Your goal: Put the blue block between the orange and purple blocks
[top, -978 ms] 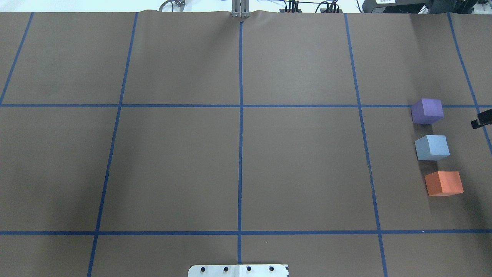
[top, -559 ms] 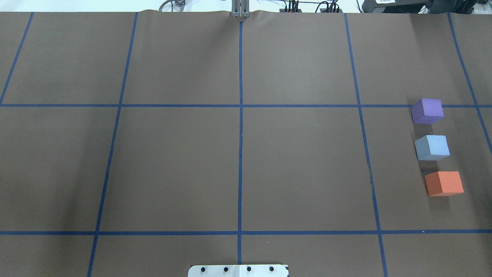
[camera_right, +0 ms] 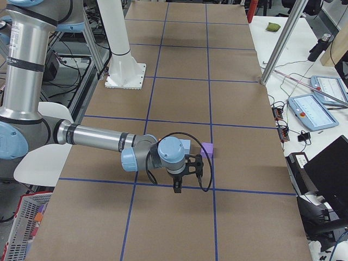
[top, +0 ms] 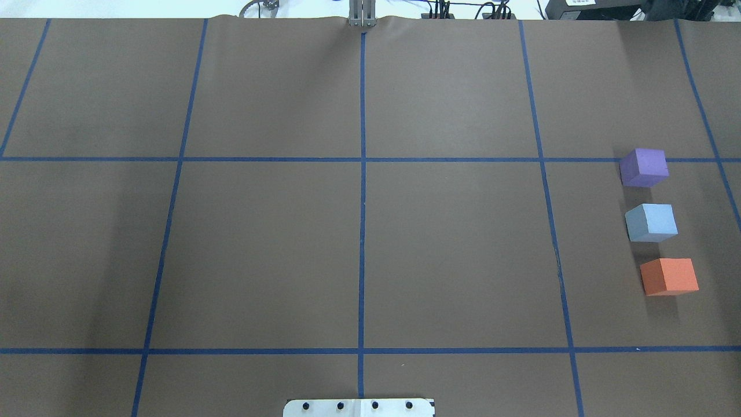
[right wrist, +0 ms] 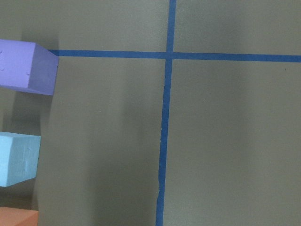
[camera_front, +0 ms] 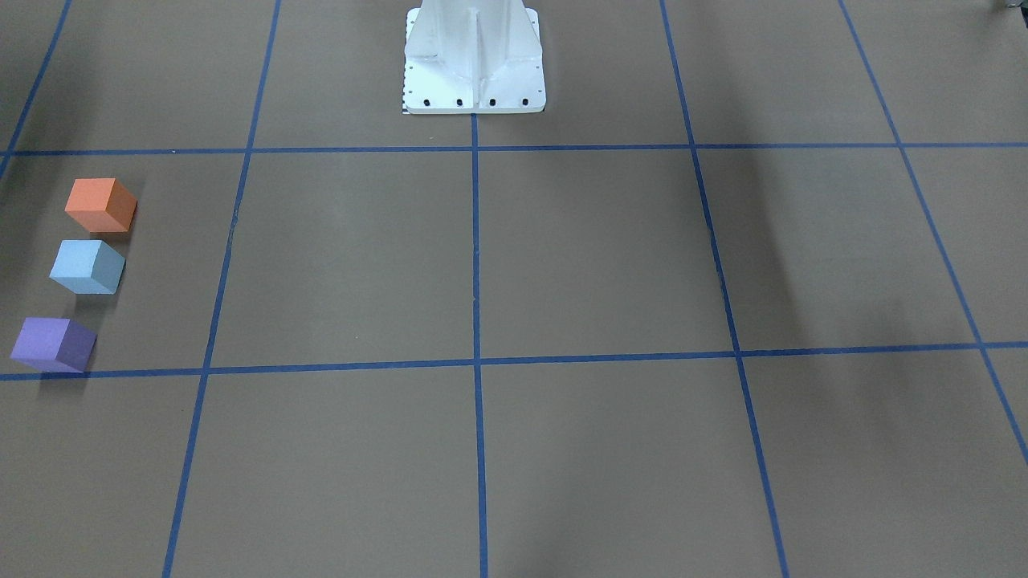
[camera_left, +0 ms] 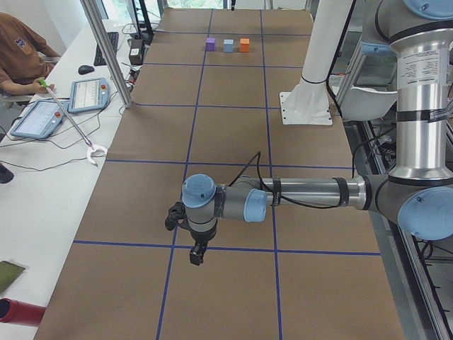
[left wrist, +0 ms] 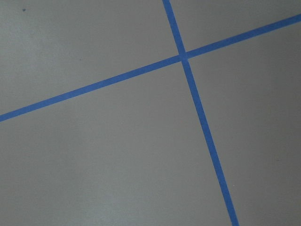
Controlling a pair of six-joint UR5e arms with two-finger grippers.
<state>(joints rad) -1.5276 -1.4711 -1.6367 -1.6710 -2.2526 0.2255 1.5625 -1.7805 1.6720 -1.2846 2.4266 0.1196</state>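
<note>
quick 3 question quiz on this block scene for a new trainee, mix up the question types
1. True or false: the blue block touches the orange block.
2. Which block lies farthest from the robot's base? A. orange block B. blue block C. purple block
3. Short answer: on which side of the table, by the robot's own left and right, do the three blocks stand?

Key: 1. False, a gap of bare table shows between them. 2. C. 3. Right.
</note>
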